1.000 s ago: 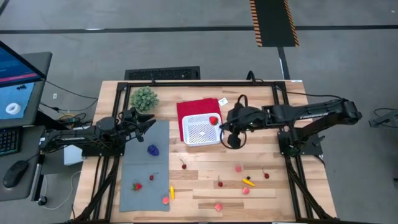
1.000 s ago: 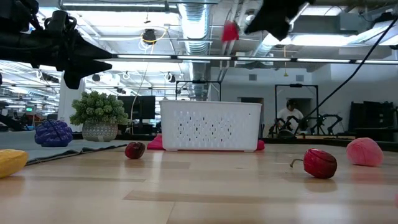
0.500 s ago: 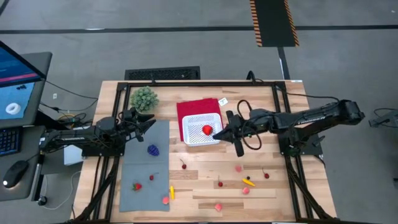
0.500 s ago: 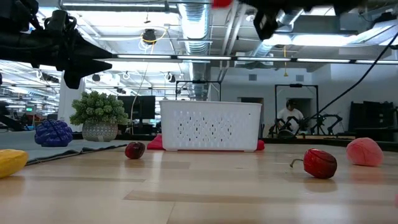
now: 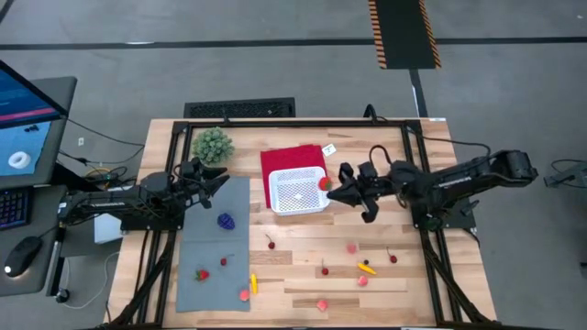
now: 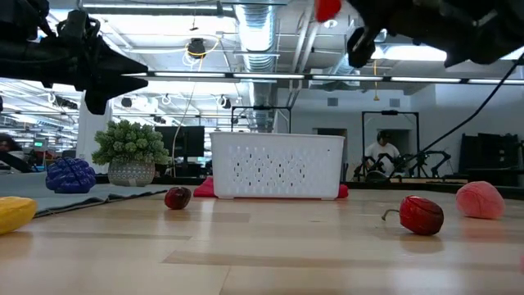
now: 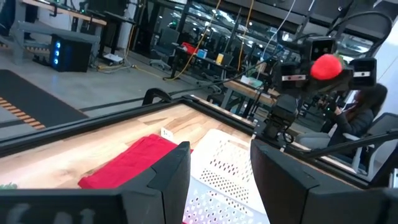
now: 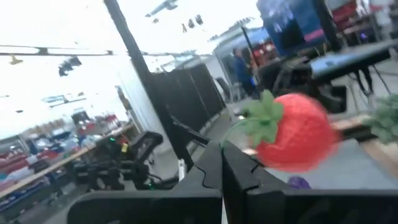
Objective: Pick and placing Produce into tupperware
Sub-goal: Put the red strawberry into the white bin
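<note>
My right tool (image 5: 330,187), clenched on the strawberry (image 5: 324,182), has drawn back from above the tupperware (image 5: 298,191) to its right rim, so the drop is still pending. My left tool (image 5: 216,178) waits half-open near the plant (image 5: 212,144).

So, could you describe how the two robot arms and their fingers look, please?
Both arms are dark, almost black, built of slim jointed segments. The left gripper ends in two flat, angular dark fingers. The right gripper has the same dark fingers, and a black cable loops above its wrist. No markings on either arm can be read.
</note>
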You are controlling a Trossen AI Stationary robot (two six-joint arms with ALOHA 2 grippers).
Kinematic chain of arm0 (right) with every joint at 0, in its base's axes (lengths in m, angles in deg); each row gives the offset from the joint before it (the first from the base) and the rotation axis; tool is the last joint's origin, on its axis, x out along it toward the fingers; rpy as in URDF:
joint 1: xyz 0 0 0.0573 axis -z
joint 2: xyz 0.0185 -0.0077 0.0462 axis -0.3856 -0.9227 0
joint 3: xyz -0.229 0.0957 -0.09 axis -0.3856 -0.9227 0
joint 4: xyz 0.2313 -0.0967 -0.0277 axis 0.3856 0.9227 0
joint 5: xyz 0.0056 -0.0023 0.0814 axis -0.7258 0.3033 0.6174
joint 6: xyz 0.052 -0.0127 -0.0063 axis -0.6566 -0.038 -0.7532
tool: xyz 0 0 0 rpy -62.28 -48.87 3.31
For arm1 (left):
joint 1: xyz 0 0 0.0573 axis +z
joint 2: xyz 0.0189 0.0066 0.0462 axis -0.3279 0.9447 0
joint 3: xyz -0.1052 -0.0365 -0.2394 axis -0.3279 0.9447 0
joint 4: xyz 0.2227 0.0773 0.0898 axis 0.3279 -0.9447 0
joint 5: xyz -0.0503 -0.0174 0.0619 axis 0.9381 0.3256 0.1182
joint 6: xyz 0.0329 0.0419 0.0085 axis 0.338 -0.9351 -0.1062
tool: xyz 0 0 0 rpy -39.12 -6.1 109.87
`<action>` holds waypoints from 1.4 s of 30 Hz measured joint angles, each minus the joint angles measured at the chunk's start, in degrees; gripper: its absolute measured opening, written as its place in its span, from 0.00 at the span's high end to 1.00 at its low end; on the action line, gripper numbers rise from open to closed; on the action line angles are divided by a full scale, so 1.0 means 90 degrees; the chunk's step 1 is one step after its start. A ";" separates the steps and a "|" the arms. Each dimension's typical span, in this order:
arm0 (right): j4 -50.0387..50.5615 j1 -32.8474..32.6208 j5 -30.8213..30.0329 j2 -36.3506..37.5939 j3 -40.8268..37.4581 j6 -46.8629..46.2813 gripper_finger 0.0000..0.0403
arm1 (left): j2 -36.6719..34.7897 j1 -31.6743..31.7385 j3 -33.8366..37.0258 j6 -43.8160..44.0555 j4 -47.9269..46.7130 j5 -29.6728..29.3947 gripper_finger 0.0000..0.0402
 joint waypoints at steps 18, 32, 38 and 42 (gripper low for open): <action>0.0773 0.0494 -0.0235 -0.0001 -0.0165 0.0203 0.97 | 0.0002 0.0000 -0.0002 -0.0191 -0.0017 -0.0335 0.61; 0.4593 0.0149 -0.2210 -0.0003 0.1145 0.1968 0.97 | 0.0001 0.0000 0.0000 -0.0336 -0.0024 -0.0621 0.61; 0.5483 0.0310 -0.2368 -0.0328 0.1607 0.1930 0.97 | 0.0001 0.0000 0.0000 -0.0334 -0.0022 -0.0625 0.61; 0.5826 0.0551 -0.2191 -0.1040 0.2082 0.1787 0.97 | 0.0000 0.0000 0.0000 -0.0335 -0.0019 -0.0657 0.61</action>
